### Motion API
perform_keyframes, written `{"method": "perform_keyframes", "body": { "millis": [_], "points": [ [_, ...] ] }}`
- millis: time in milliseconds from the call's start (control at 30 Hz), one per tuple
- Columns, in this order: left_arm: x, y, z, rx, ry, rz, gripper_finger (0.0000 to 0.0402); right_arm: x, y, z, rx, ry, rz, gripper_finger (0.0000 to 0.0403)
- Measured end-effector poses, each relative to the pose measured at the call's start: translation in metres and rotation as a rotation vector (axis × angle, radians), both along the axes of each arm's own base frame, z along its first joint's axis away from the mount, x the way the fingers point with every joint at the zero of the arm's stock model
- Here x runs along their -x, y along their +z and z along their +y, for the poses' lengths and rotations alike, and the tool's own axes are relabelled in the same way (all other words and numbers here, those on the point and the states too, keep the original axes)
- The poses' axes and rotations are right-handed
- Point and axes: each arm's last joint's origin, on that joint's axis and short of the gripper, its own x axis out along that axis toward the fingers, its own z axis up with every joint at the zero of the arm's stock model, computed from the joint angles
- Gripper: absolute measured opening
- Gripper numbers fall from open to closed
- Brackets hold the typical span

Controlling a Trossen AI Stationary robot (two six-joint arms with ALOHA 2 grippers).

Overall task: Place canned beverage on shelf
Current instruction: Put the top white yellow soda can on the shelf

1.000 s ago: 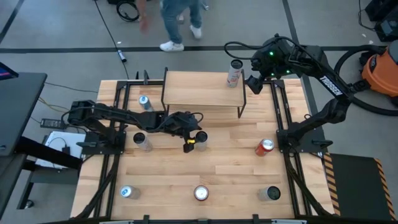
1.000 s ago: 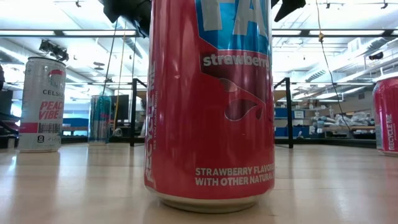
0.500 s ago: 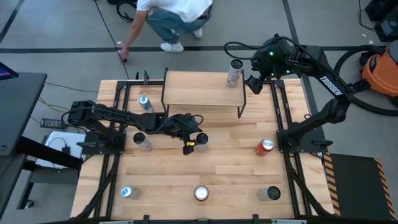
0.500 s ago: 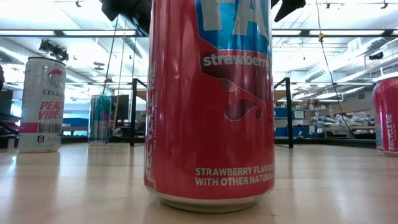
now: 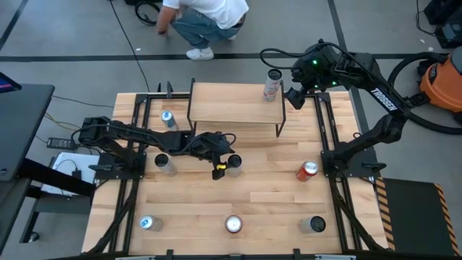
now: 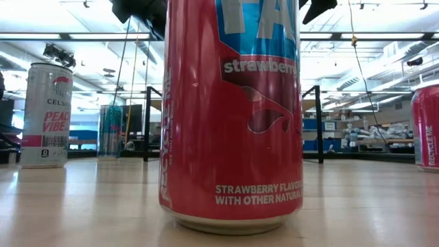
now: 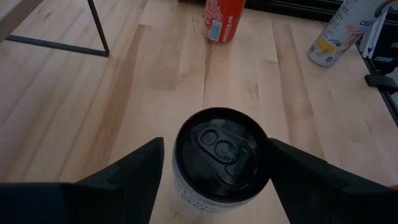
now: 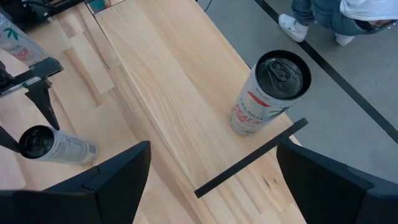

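High view had the left claw spread around a black-topped can mid-worktop, not clamped; right claw hung released beside the shelf's white can.

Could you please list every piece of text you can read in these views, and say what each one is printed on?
"strawberry" and "STRAWBERRY FLAVOR WITH OTHER NATURAL": big red can.
"CELSIUS", "PEACH VIBE": white can.
"RECYCLE ME": red can at the edge.
"TROSSEN": right arm.
Other cans' print is too blurred.

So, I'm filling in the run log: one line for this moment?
left gripper: open around black-topped can on table | right gripper: open, above shelf | white can: upright on shelf
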Motion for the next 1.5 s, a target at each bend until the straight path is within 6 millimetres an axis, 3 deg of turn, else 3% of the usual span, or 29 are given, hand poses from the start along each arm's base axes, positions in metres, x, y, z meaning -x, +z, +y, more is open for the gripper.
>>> {"method": "perform_keyframes", "body": {
  "millis": [1500],
  "points": [
    [-0.0004,0.0006,-0.0066,0.035,-0.068,-0.009,0.0282,-0.0008,-0.0014,-0.0004,-0.002,0.0,0.005,0.0358]
  ]
}}
